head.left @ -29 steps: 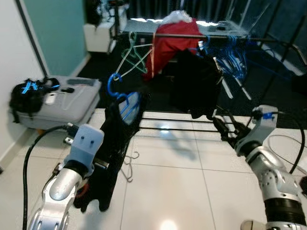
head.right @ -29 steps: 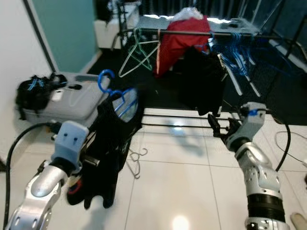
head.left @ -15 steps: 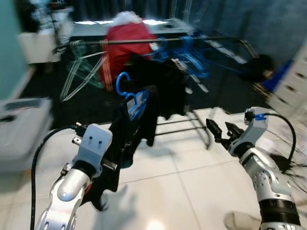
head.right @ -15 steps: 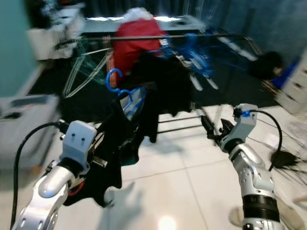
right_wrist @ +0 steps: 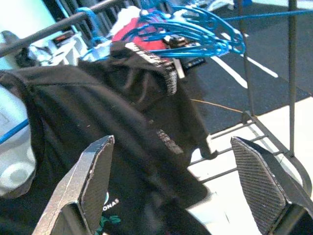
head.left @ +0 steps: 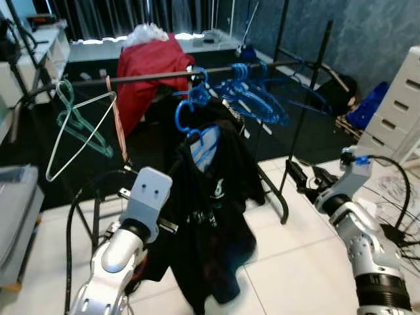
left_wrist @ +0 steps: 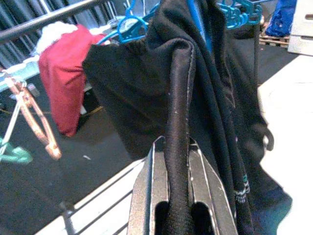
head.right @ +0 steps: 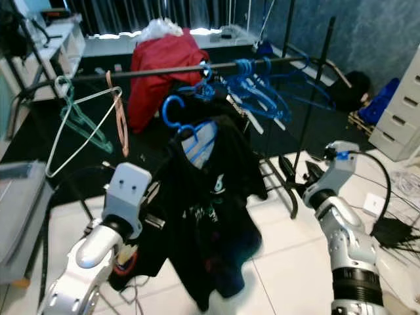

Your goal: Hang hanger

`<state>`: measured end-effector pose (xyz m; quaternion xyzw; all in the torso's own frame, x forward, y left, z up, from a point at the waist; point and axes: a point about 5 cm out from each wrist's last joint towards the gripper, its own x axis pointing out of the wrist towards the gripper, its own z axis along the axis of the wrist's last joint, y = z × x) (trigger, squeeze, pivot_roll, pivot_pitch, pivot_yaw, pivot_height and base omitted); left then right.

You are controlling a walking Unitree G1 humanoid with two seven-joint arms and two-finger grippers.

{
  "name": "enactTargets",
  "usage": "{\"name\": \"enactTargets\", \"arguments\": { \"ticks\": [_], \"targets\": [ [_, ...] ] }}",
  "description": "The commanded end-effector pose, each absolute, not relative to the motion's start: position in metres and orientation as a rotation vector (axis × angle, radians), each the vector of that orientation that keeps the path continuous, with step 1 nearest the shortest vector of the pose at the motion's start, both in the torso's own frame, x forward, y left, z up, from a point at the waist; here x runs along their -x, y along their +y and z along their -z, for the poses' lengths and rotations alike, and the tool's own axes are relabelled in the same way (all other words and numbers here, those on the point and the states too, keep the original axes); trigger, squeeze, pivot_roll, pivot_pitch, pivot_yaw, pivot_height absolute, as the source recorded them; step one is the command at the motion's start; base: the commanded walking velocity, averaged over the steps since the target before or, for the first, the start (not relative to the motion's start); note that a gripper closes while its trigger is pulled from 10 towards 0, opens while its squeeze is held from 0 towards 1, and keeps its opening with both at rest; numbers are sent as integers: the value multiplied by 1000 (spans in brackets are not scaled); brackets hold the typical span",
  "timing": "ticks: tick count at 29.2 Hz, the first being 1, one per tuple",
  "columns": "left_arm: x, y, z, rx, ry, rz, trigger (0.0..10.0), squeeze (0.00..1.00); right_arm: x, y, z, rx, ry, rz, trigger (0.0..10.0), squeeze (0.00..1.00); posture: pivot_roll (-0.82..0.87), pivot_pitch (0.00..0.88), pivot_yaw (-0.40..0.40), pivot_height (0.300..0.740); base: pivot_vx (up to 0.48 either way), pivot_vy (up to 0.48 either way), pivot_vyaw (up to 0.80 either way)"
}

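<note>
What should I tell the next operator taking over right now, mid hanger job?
Left gripper: shut on the black T-shirt, which sits on a blue hanger.
Right gripper: open, holding nothing, out to the right near the rack's upright post.
Rack rail is straight ahead, carrying a green hanger and a bunch of blue hangers.
Done: garment brought up to the rack.
Left: whether the hook is over the rail cannot be told; confirm, then release.

You're looking at two silver, jointed arms with pale blue-grey wrist housings. The left gripper (left_wrist: 177, 196) has metal-grey fingers; the right gripper (right_wrist: 181, 181) has black textured pads. Black cables trail from both wrists; a blue marking tops the right.
</note>
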<state>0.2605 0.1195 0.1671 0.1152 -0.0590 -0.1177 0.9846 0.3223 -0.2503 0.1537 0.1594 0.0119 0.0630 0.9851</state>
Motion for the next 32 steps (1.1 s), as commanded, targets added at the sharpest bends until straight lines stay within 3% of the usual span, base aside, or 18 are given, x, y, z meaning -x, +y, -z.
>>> {"name": "enactTargets", "arguments": {
  "ticks": [1,27,32],
  "targets": [
    [-261,122,-172,-240,-137,204,10000,0,-323,-249,-157,-315,17,-133,10000,0,-42,9,-32,740,480,0,0],
    [-275,120,-167,-252,13,14,10000,0,-323,-248,-157,-319,15,-126,10000,0,-47,10,-26,740,480,0,0],
    [-275,124,-160,-250,62,-17,10000,0,-322,-248,-156,-319,19,-125,10000,0,-49,9,-23,740,99,0,0]
  ]
}}
